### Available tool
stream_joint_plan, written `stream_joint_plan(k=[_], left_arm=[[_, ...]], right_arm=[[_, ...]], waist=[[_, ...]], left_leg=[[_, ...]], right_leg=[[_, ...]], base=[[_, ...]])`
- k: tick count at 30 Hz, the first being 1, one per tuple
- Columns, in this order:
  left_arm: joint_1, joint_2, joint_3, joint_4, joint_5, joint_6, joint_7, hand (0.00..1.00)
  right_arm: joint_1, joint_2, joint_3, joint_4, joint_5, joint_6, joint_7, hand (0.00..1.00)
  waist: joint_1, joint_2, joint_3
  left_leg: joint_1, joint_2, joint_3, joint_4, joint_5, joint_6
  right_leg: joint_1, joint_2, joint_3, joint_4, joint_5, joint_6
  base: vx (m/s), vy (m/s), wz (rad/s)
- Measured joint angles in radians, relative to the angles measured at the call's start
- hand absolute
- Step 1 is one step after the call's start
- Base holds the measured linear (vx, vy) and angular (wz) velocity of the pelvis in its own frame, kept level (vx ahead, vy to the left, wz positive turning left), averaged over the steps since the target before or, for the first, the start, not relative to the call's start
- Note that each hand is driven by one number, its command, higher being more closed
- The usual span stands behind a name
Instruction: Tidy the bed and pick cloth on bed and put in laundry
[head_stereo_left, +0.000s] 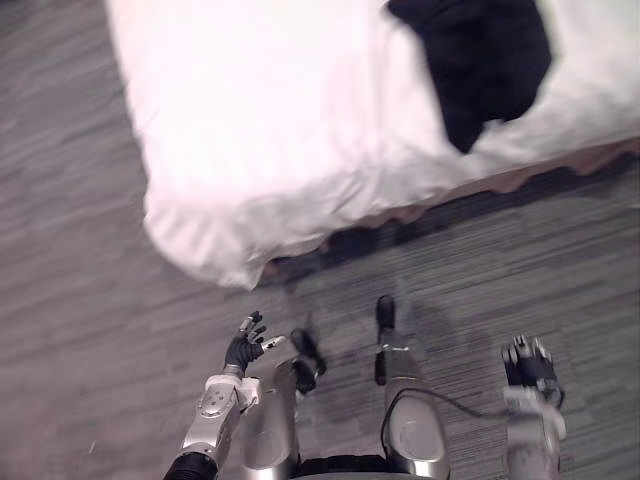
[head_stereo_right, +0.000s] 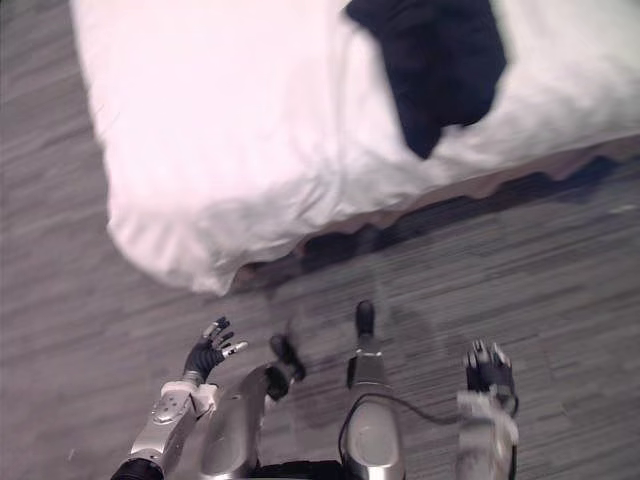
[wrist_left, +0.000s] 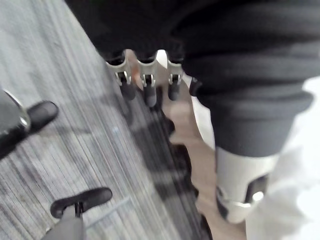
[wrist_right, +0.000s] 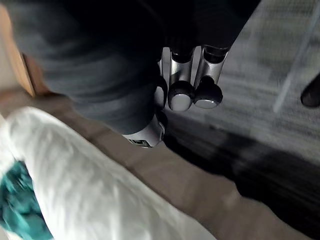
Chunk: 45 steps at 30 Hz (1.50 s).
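Observation:
A bed with a white sheet fills the upper part of the eye views. On it, towards its right side and near the edge facing me, a teal cloth lies crumpled. My left hand hangs low over the carpet, just short of the bed's corner, its fingers relaxed and empty. Over the floor on the right, my right hand is also empty, with loose fingers, and it is far from the teal cloth.
Grey striped carpet lies between me and the bed. A brown base runs beneath the sheet's edge, with dark shadow below it. In the right wrist view, the teal cloth lies on white bedding.

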Motion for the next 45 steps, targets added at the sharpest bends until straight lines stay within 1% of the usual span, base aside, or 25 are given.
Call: stream_joint_plan(k=[3,4,6,7,8,9,11,12,15,18,19,21,23,25,27,31,33,34,36,37,38,39,42,43,45], left_arm=[[0.001,0.004,0.000,0.049,0.034,0.008,0.005,0.00],[-0.008,0.004,0.007,0.066,0.035,0.013,0.007,0.00],[-0.009,0.008,0.010,0.086,0.039,0.027,0.005,0.00],[-0.006,0.007,0.026,0.109,0.043,0.031,0.001,0.00],[0.004,-0.007,0.066,0.128,0.046,0.035,-0.002,0.00],[0.013,-0.011,0.089,0.129,0.047,0.035,-0.001,0.00],[0.057,-0.062,0.166,0.125,0.036,0.022,0.010,0.00],[0.071,-0.062,0.168,0.132,0.023,0.021,0.016,0.00],[0.107,-0.050,0.213,0.127,-0.024,-0.030,0.025,0.00],[0.118,-0.085,0.201,0.134,-0.037,-0.052,0.016,0.00],[0.123,-0.088,0.193,0.137,-0.037,-0.060,0.016,0.00],[0.127,-0.059,0.194,0.136,-0.037,-0.067,0.018,0.00],[0.108,-0.045,0.190,0.140,-0.045,-0.067,0.023,0.00],[0.097,-0.045,0.176,0.174,-0.043,-0.064,0.013,0.00],[0.088,-0.035,0.146,0.193,-0.033,-0.049,-0.005,0.00],[0.080,-0.031,0.135,0.204,-0.014,-0.038,-0.016,0.00],[0.072,-0.023,0.149,0.203,-0.004,-0.039,-0.018,0.00],[0.071,-0.017,0.166,0.204,0.003,-0.038,-0.019,0.00],[0.091,-0.019,0.218,0.214,0.016,-0.033,-0.023,0.00],[0.104,-0.048,0.255,0.214,0.023,-0.023,-0.023,0.00],[0.115,-0.072,0.264,0.213,0.025,-0.019,-0.025,0.00],[0.117,-0.080,0.265,0.206,0.026,-0.019,-0.026,0.00],[0.133,-0.129,0.322,0.162,0.035,-0.019,-0.039,0.00],[0.152,-0.142,0.326,0.140,0.032,-0.029,-0.045,0.00],[0.160,-0.133,0.322,0.125,0.025,-0.048,-0.048,0.00]], right_arm=[[-0.035,0.010,0.011,0.087,-0.098,0.060,0.063,0.00],[-0.045,0.005,0.012,0.103,-0.164,0.085,0.076,0.00],[-0.034,0.007,0.033,0.102,-0.217,0.096,0.084,0.00],[-0.025,0.008,0.065,0.101,-0.244,0.092,0.082,0.00],[-0.023,0.013,0.101,0.095,-0.276,0.085,0.066,0.00],[-0.022,0.014,0.130,0.089,-0.292,0.079,0.060,0.00],[-0.050,-0.005,0.195,0.087,-0.372,0.046,0.062,0.00],[-0.066,-0.009,0.205,0.108,-0.397,0.037,0.061,0.00],[-0.098,-0.007,0.242,0.180,-0.484,0.037,0.050,0.00],[-0.075,-0.033,0.245,0.178,-0.546,0.037,0.028,0.00],[-0.063,-0.038,0.245,0.194,-0.555,0.038,0.021,0.00],[-0.062,-0.026,0.244,0.224,-0.579,0.038,0.012,0.00],[-0.073,-0.023,0.239,0.278,-0.583,0.033,0.002,0.00],[-0.086,-0.018,0.214,0.307,-0.582,0.033,-0.022,0.00],[-0.083,-0.017,0.196,0.307,-0.582,0.032,-0.041,0.00],[-0.100,-0.027,0.197,0.295,-0.563,0.020,-0.055,0.00],[-0.102,-0.026,0.191,0.297,-0.544,0.004,-0.064,0.00],[-0.104,-0.018,0.188,0.298,-0.545,0.001,-0.070,0.00],[-0.092,0.000,0.160,0.285,-0.546,-0.003,-0.077,0.00],[-0.090,0.000,0.144,0.261,-0.546,-0.001,-0.087,0.00],[-0.083,-0.012,0.144,0.225,-0.546,0.003,-0.093,0.00],[-0.083,-0.014,0.143,0.209,-0.547,0.006,-0.096,0.00],[-0.098,-0.025,0.151,0.185,-0.553,0.048,-0.106,0.00],[-0.104,-0.026,0.160,0.178,-0.585,0.060,-0.105,0.00],[-0.116,-0.034,0.152,0.223,-0.637,0.061,-0.100,0.00]], waist=[[-0.002,0.015,-0.029],[-0.012,0.029,-0.033],[-0.023,0.029,-0.056],[-0.020,0.033,-0.077],[-0.010,0.042,-0.085],[0.005,0.045,-0.091],[0.088,0.050,-0.105],[0.105,0.042,-0.108],[0.126,0.000,-0.125],[0.121,0.052,-0.154],[0.122,0.063,-0.158],[0.128,0.019,-0.177],[0.123,-0.036,-0.210],[0.118,-0.041,-0.207],[0.114,-0.040,-0.195],[0.110,0.013,-0.173],[0.106,0.017,-0.168],[0.108,-0.003,-0.162],[0.104,-0.029,-0.156],[0.103,0.008,-0.160],[0.101,0.046,-0.170],[0.103,0.055,-0.174],[0.116,0.073,-0.170],[0.125,0.075,-0.160],[0.141,0.063,-0.147]], left_leg=[[0.130,0.003,0.170,-0.035,0.009,-0.024],[0.187,-0.001,0.194,-0.037,0.029,-0.036],[0.232,0.019,0.175,0.047,0.057,-0.039],[0.233,0.071,0.125,0.195,0.083,-0.014],[0.192,0.142,-0.001,0.393,0.174,0.086],[0.143,0.156,-0.113,0.492,0.191,0.111],[-0.119,0.043,-0.499,0.800,0.022,0.082],[-0.159,0.008,-0.553,0.798,-0.010,0.073],[-0.225,-0.076,-0.604,0.325,-0.041,0.061],[-0.264,-0.123,-0.663,-0.091,0.103,-0.024],[-0.312,-0.115,-0.664,-0.082,0.157,-0.004],[-0.325,-0.153,-0.651,0.002,0.223,0.048],[-0.336,-0.206,-0.665,0.044,0.158,0.110],[-0.265,-0.231,-0.680,0.009,0.130,0.126],[-0.112,-0.238,-0.696,-0.064,0.099,0.141],[0.050,-0.156,-0.697,-0.160,0.082,0.134],[0.079,-0.110,-0.689,-0.175,0.034,0.077],[0.095,-0.111,-0.684,-0.172,0.017,0.062],[0.165,-0.101,-0.682,-0.162,-0.058,0.003],[0.206,-0.051,-0.674,-0.143,-0.107,0.006],[0.219,-0.015,-0.677,-0.125,-0.136,0.056],[0.210,-0.004,-0.680,-0.084,-0.126,0.068],[-0.026,0.069,-0.745,0.421,0.067,0.075],[-0.133,0.083,-0.781,0.612,0.083,0.039],[-0.191,0.018,-0.720,0.586,0.016,0.045]], right_leg=[[-0.006,-0.017,-0.202,0.080,-0.008,-0.027],[-0.012,-0.013,-0.233,0.145,-0.061,-0.064],[-0.017,-0.012,-0.218,0.244,-0.152,-0.071],[0.001,0.004,-0.204,0.275,-0.211,-0.080],[0.045,0.051,-0.150,0.257,-0.236,-0.089],[0.062,0.078,-0.106,0.243,-0.238,-0.092],[0.122,0.146,0.077,0.192,-0.255,-0.118],[0.141,0.152,0.117,0.182,-0.248,-0.107],[0.298,0.120,0.242,0.096,-0.256,-0.040],[0.402,0.093,0.298,0.006,-0.288,0.007],[0.452,0.088,0.304,-0.006,-0.332,0.015],[0.500,0.046,0.316,-0.008,-0.384,0.017],[0.419,0.006,0.314,0.175,-0.361,0.057],[0.307,-0.014,0.286,0.481,-0.253,0.185],[0.214,-0.027,0.257,0.692,-0.311,0.159],[0.078,0.013,0.086,0.400,-0.352,0.092],[0.004,0.010,0.061,0.101,-0.184,0.106],[-0.033,-0.012,0.090,0.029,-0.117,0.122],[-0.070,-0.048,0.175,0.021,-0.003,0.175],[-0.075,-0.011,0.161,0.111,0.033,0.162],[-0.090,0.014,0.126,0.182,0.007,0.125],[-0.096,0.018,0.111,0.209,-0.009,0.099],[-0.013,0.051,0.076,0.187,-0.066,0.045],[0.072,0.079,0.070,0.110,-0.072,0.038],[0.207,0.080,0.064,-0.010,-0.069,0.040]], base=[[0.27,-0.041,-2.25],[0.28,-0.139,-2.02],[0.30,-0.175,-1.51],[0.38,-0.221,-1.45],[0.40,-0.214,-1.48],[0.42,-0.152,-1.87],[0.38,0.003,-2.38],[0.39,0.104,-2.43],[0.48,0.134,-1.70],[0.46,0.248,-0.75],[0.60,0.390,-0.38],[0.56,0.293,-0.01],[0.59,0.192,0.36],[0.56,0.212,0.36],[0.59,0.142,0.26],[0.45,-0.041,0.10],[0.44,-0.133,0.17],[0.37,-0.160,0.02],[0.54,-0.375,0.03],[0.75,-0.493,0.09],[0.58,-0.322,0.01],[0.51,-0.326,0.07],[0.41,-0.342,0.09],[0.37,-0.204,0.10],[0.38,-0.176,0.01]])
